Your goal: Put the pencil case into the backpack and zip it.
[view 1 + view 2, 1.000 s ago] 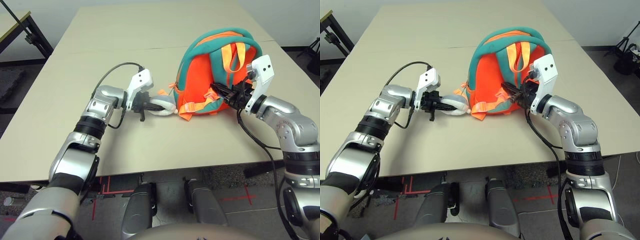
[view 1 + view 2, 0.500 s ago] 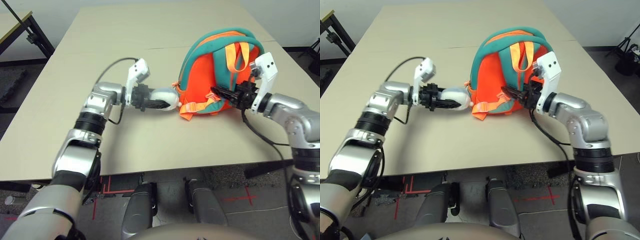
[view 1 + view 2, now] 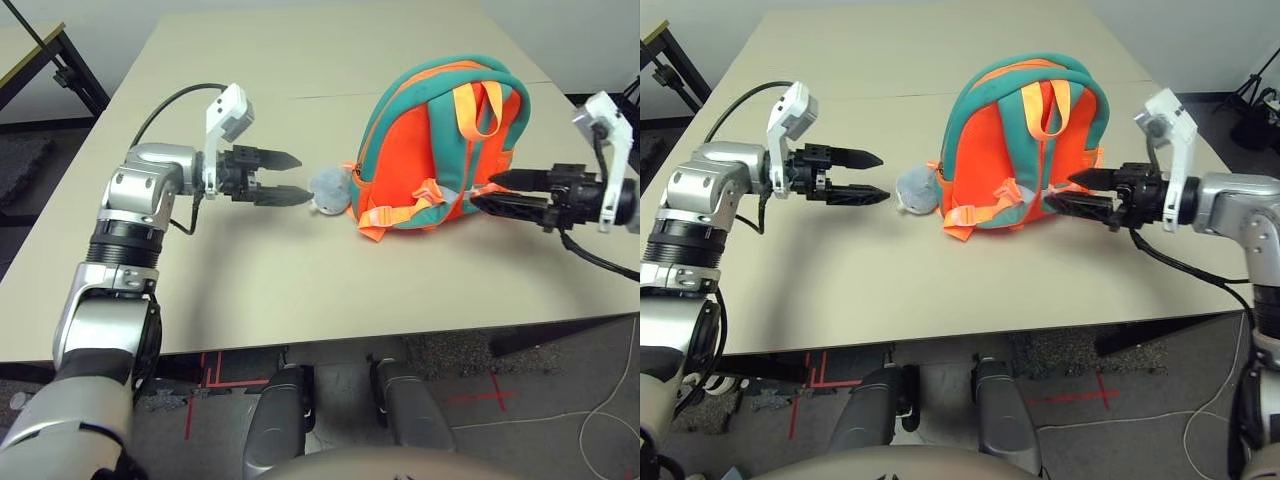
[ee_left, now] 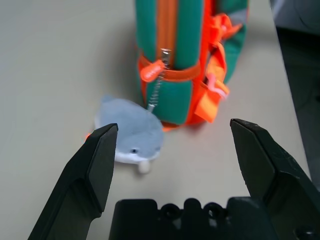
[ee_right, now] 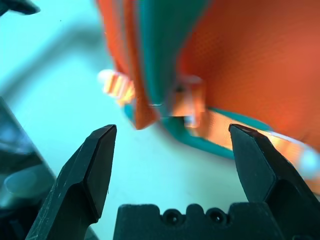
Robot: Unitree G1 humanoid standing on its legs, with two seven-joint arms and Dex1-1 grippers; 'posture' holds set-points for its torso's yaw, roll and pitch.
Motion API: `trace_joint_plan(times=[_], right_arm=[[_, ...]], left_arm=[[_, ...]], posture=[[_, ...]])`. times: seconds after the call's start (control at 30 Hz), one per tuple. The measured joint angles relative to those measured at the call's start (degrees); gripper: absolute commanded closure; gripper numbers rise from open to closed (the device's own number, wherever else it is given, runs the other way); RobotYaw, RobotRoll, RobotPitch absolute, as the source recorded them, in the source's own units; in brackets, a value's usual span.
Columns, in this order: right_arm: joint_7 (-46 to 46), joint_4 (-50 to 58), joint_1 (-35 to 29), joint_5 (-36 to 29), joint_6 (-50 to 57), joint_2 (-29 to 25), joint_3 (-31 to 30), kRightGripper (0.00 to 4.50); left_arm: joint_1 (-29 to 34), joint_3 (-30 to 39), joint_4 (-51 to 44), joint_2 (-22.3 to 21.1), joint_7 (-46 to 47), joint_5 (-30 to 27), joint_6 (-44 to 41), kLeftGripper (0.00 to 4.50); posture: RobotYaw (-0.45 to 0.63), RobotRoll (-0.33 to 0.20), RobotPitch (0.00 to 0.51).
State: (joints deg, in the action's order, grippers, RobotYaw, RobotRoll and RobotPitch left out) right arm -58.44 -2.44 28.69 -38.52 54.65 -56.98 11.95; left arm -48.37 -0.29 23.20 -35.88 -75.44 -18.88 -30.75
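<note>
While you watch, both grippers stand off the bag:
Left gripper (image 3: pixel 287 176): spread wide, plush charm (image 3: pixel 330 190) just ahead.
Right gripper (image 3: pixel 486 191): spread wide, backpack (image 3: pixel 430 150) at its tips.

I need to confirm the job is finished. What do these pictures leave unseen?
- Pencil case: unseen; the backpack walls would hide it.
- Zip: left wrist view shows a closed stretch by the pull; the rest curves away.
- Strap buckle: blurred in right wrist view.
</note>
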Motion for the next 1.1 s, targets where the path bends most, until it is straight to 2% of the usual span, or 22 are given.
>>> trace_joint_plan(times=[0.13, 0.27, 0.57, 0.83, 1.1], right_arm=[[9.6, -8.0, 3.0, 6.0, -6.1, 1.6, 3.3, 0.03], [19.2, -13.4, 3.1, 10.4, -12.8, 7.0, 6.0, 0.03], [29.9, -13.7, -3.1, 12.9, -25.9, 19.1, 11.3, 0.03], [37.0, -20.7, -3.5, 15.6, -40.4, 23.3, 15.4, 0.03], [39.7, -29.3, -1.9, 17.3, -48.5, 24.9, 15.7, 0.03]], left_arm=[[1.6, 6.9, -0.1, 0.0, 6.3, -2.5, 0.4, 0.00], [5.7, 12.8, -0.2, 2.4, 15.1, -3.7, 3.5, 0.00], [16.8, 21.6, -4.5, 10.3, 34.4, -4.6, 11.1, 0.00], [25.2, 25.0, -8.5, 13.6, 42.7, -5.9, 16.0, 0.00], [26.0, 27.3, -6.3, 13.5, 47.8, -5.8, 23.7, 0.00]], posture=[[-0.16, 0.000, 0.128], [-0.15, 0.000, 0.141], [-0.12, 0.000, 0.162], [-0.10, 0.000, 0.167], [-0.09, 0.000, 0.193]])
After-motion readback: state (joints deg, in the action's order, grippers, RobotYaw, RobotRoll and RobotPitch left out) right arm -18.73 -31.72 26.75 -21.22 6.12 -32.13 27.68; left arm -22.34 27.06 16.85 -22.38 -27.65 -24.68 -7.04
